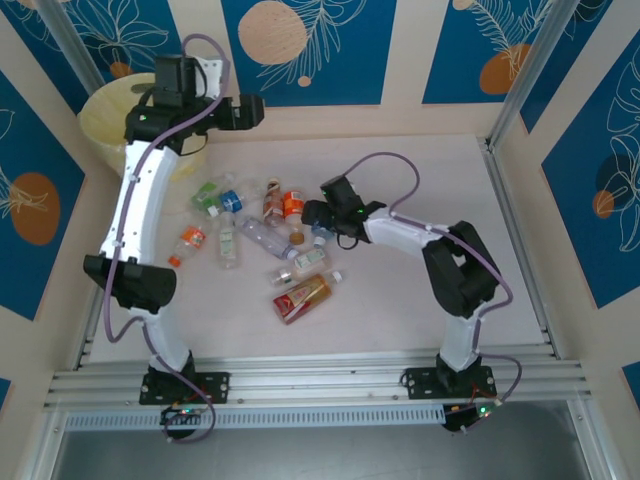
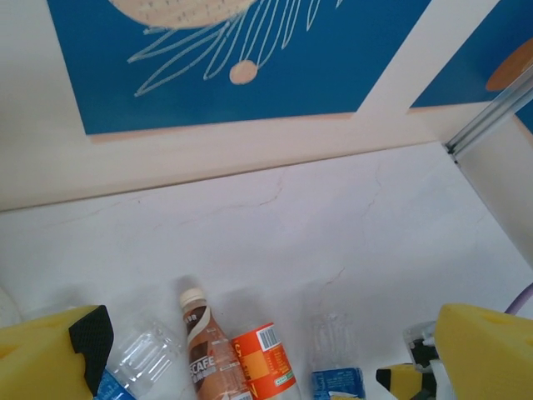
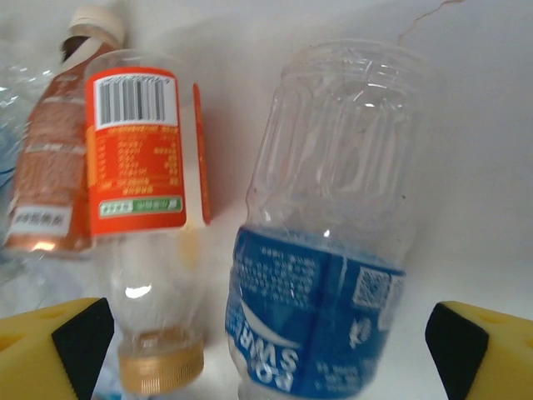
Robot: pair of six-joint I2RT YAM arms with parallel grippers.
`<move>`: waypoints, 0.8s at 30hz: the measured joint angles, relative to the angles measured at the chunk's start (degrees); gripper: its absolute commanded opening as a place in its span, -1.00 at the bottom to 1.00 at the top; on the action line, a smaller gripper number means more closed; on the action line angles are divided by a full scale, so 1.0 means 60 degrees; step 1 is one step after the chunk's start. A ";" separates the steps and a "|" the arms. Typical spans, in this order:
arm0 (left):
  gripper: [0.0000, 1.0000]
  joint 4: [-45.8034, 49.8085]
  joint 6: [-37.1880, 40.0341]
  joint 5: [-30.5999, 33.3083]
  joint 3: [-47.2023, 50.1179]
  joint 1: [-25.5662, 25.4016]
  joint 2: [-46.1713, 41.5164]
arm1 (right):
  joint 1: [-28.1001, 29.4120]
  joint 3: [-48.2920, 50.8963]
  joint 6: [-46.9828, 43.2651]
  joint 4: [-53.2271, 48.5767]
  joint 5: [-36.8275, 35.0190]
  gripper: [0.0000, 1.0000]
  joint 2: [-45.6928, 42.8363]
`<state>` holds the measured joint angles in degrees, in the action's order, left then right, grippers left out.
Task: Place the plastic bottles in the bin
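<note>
Plastic bottles (image 1: 300, 297) — pale table (image 1: 390, 310), blue-panelled walls (image 1: 330, 60)

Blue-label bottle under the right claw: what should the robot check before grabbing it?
1. The right gripper is open: ok.
2. The blue-label bottle lies between its jaws: ok.
3. Nothing else in that gap: not ok, the orange-label bottle has its gold cap there too.
4. Low enough to grip: cannot tell.
5. The left gripper is open and empty: ok.
6. The bin has a free mouth: cannot tell, the left arm covers part of it.
</note>
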<state>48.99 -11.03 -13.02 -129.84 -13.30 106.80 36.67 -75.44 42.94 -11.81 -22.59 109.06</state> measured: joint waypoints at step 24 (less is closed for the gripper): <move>1.00 -0.4029 -0.1993 -0.0055 0.8109 -0.0335 -0.3093 | -0.0197 0.0299 -0.1260 0.0772 -0.0401 0.14 0.1217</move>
<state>24.82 -22.98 -13.34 -81.19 -15.31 88.25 35.48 -73.65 35.38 -7.18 -24.99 116.36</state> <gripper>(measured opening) 0.999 0.600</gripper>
